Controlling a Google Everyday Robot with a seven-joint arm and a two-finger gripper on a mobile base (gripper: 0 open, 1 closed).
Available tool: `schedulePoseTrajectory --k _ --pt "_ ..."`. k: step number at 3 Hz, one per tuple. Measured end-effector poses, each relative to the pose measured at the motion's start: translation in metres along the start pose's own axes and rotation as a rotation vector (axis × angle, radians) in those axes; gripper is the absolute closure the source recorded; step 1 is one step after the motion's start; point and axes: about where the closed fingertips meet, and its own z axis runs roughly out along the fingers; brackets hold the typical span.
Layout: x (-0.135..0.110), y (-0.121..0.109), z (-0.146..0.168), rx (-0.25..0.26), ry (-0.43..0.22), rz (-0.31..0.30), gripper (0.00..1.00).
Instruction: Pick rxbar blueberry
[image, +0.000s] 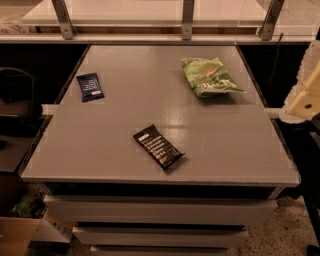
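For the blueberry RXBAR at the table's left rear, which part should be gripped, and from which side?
The rxbar blueberry lies flat, so probably come straight down from above and pinch across its short width at mid-length. The gripper sits at the right edge of view, off the table, far from it.

Dim, tabletop (172, 117) glare, pale claw (305, 97) at right edge.

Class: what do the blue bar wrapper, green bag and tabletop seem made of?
The rxbar blueberry: probably thin plastic film, matte; it lies flat, dull navy. The green chip bag: glossy plastic film; its crinkles catch light. The table: grey laminate or painted board, perhaps; soft sheen. The gripper is at the right edge, beside the table.
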Motion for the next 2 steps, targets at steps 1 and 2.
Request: schedulePoseTrajectory --k 1,2 --pt "-0.0145 -0.0044 -0.0051 0.020 -0.007 -0.017 0.00" --pt "-0.0161 -0.0049 -0.0048 0.021 -0.008 -0.020 0.00"
